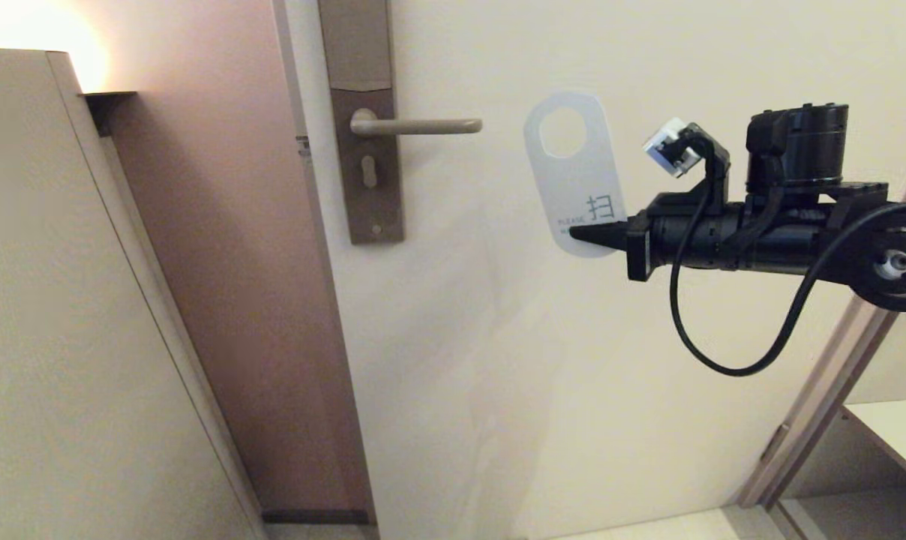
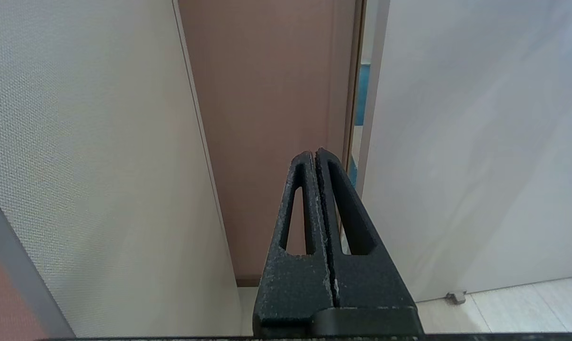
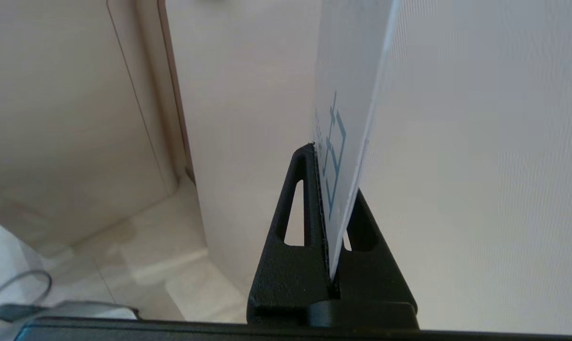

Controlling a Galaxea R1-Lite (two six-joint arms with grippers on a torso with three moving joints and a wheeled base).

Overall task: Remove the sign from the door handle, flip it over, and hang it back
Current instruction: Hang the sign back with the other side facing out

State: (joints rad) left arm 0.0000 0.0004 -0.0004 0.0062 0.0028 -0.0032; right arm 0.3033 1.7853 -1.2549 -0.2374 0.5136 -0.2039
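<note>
My right gripper (image 1: 584, 234) is clamped on the lower edge of the sign (image 1: 573, 169), white face towards me, so its oval hole stands free above for rehanging. It hangs mid-frame, clear to the right of the door handle (image 1: 415, 125). My left gripper (image 2: 317, 161) idles with its jaws pressed together, empty, near the door frame.

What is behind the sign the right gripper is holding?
Behind the sign is only the pale door; it shows through the oval hole. The door handle is off to one side, not behind it. The right gripper covers the sign's lower corner, and the sign's back face is hidden.
</note>
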